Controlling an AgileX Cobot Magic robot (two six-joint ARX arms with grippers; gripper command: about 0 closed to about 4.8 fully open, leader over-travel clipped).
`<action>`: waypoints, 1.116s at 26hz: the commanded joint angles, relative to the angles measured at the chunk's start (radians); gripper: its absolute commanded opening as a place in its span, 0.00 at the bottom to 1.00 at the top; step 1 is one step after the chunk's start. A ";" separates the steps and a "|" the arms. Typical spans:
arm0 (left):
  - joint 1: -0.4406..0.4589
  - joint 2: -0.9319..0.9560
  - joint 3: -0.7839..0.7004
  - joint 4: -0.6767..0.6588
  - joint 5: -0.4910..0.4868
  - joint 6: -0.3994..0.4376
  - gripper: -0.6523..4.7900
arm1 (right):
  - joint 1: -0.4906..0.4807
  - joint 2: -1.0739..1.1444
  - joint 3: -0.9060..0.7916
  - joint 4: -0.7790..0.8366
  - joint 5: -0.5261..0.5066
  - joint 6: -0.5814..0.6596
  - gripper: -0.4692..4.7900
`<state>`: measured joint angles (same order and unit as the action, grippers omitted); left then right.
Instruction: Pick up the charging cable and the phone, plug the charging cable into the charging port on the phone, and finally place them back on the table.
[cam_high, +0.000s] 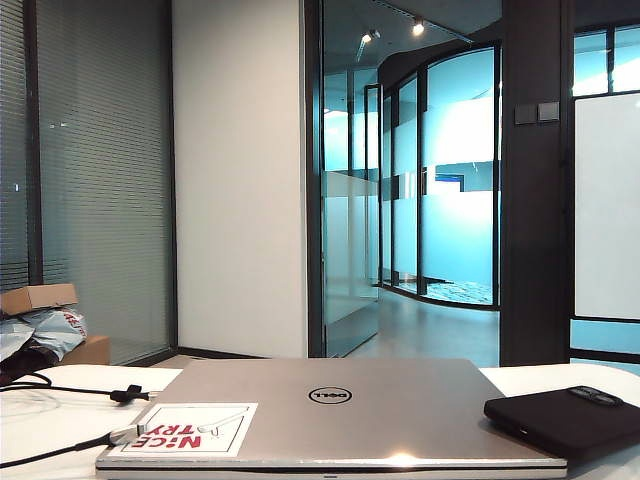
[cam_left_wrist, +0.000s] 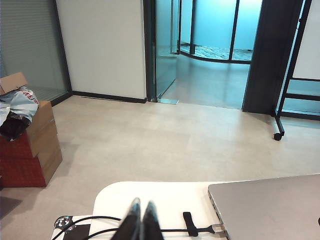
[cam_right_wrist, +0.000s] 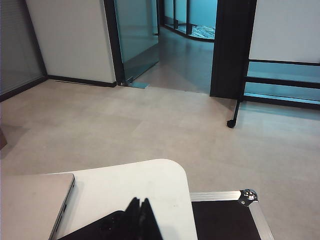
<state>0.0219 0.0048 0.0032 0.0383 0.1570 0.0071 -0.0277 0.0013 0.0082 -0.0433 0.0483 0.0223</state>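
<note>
Just 1 phone (cam_high: 565, 420), 1 charging cable (cam_high: 60, 392); left hand (cam_left_wrist: 140, 210) & right hand (cam_right_wrist: 140, 207) far apart.

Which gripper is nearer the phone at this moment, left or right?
Right. The right gripper, shut, hangs well above the table, on the near side of the phone. The left gripper, also shut, hangs over the charging cable on the left side of the laptop.

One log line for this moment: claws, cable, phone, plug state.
left claw: shut, empty, above charging cable | right claw: shut, empty, on near side of phone | cable unplugged | both on table beside laptop
</note>
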 joint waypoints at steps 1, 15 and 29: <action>-0.001 0.001 0.000 0.011 0.001 0.000 0.11 | 0.002 -0.002 0.005 0.018 -0.033 0.002 0.08; -0.001 0.001 0.006 0.023 0.001 -0.046 0.11 | 0.002 -0.002 0.048 0.024 0.004 -0.005 0.08; -0.001 0.096 0.254 0.030 0.000 -0.093 0.11 | 0.002 0.271 0.436 0.024 -0.140 0.007 0.08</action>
<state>0.0219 0.0734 0.2367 0.0643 0.1566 -0.0837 -0.0254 0.2485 0.4114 -0.0425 -0.0505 0.0250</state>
